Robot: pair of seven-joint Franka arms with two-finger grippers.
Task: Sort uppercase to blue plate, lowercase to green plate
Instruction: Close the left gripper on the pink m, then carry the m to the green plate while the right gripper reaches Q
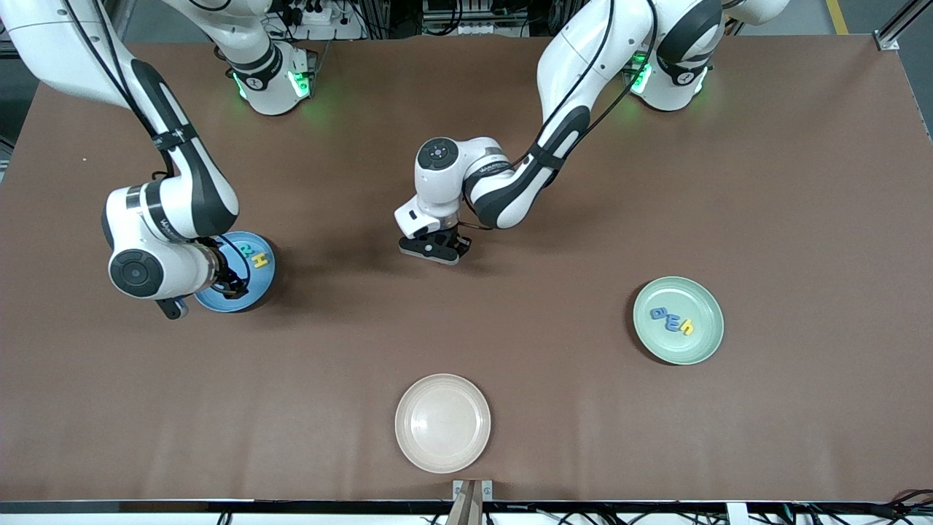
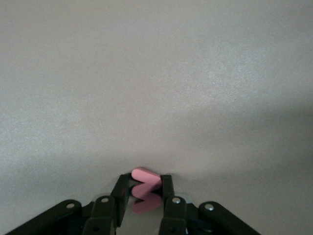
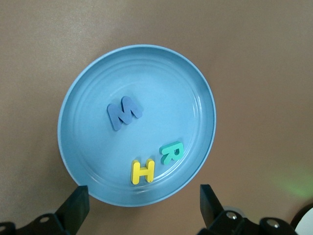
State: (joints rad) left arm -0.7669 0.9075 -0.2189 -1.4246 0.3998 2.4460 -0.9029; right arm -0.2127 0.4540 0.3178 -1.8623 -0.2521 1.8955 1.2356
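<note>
Left end effector [image 2: 142,188] low at table, clamped on pink letter [image 2: 145,183]; right end effector [image 3: 144,205] wide over blue plate [image 3: 73,98].

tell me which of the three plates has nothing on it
The cream plate, nearest the front camera, is bare. The blue plate holds three capital letters, and the green plate holds three lowercase letters.
</note>
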